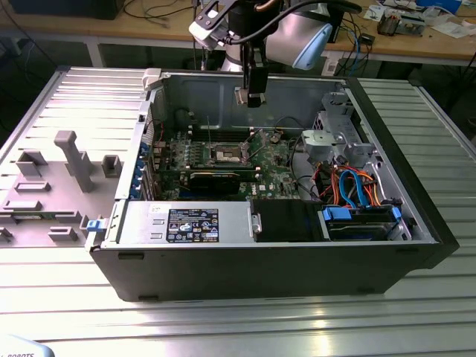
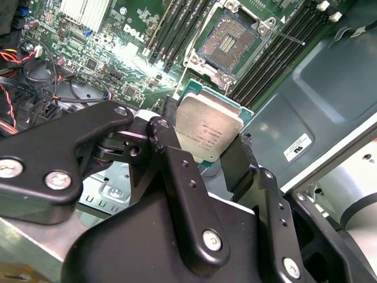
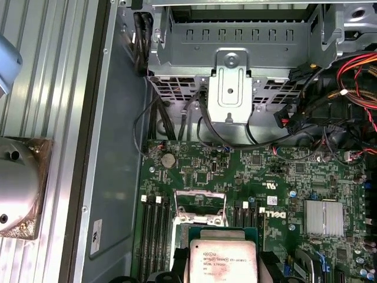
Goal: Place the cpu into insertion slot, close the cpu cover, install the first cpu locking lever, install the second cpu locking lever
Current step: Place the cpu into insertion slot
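The cpu (image 2: pixel 209 132) hangs pinched at its edges in the tool (image 1: pixel 253 93), whose fingers are closed on it, above the motherboard (image 3: pixel 235 171) and apart from the bare insertion slot (image 2: pixel 230 41). My worry: a tilted or misaligned descent could bend the socket pins, or a loose grip could let it slip.

The exterior view looks down from high and well back into the open computer case (image 1: pixel 260 275) on the table (image 1: pixel 223 320). The second wrist view peers closely and obliquely past the end effector (image 2: pixel 207 141) onto the motherboard (image 2: pixel 132 29). The first wrist view faces straight down, taking in more of the board. Both wrist views share the cpu (image 2: pixel 209 127) and the insertion slot (image 2: pixel 228 40).
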`<state>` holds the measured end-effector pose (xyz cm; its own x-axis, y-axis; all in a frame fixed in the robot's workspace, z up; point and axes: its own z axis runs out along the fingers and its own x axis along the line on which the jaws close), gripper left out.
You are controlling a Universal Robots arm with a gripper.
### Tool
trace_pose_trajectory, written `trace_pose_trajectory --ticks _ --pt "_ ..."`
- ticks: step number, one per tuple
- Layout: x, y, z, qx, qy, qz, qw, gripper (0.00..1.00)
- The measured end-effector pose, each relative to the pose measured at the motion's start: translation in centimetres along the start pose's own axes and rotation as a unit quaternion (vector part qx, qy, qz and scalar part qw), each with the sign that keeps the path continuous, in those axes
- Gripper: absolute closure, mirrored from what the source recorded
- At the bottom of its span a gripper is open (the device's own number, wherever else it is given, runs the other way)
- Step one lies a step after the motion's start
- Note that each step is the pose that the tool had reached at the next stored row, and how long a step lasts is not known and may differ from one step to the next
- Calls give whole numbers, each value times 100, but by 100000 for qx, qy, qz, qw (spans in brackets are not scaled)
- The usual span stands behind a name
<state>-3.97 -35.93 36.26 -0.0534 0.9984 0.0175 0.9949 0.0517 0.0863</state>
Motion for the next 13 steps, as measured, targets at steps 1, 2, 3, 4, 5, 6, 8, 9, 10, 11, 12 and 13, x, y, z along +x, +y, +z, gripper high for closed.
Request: trace_pose_trajectory --ticks 1,2,3,4,5,6,8,9,10,11,12,13 --pt "0 0 0 -2 -3 35 100000 46" --pt "0 0 0 -3 -4 69 100000 46" --pt "0 0 0 -1 -10 102 100000 46" --pt "0 0 0 -1 -14 149 100000 46" --pt "0 0 0 -7 -15 185 100000 46" --pt "0 0 0 -6 -21 239 100000 46" --pt "0 0 0 -7 -26 308 100000 46" --pt "0 0 0 -7 -31 369 99999 46" --pt "0 0 0 -6 -36 403 99999 46" --pt "0 0 0 -9 -40 438 99999 46" --pt "0 0 0 -9 -41 481 99999 46" --pt "0 0 0 -9 -45 513 99999 46"
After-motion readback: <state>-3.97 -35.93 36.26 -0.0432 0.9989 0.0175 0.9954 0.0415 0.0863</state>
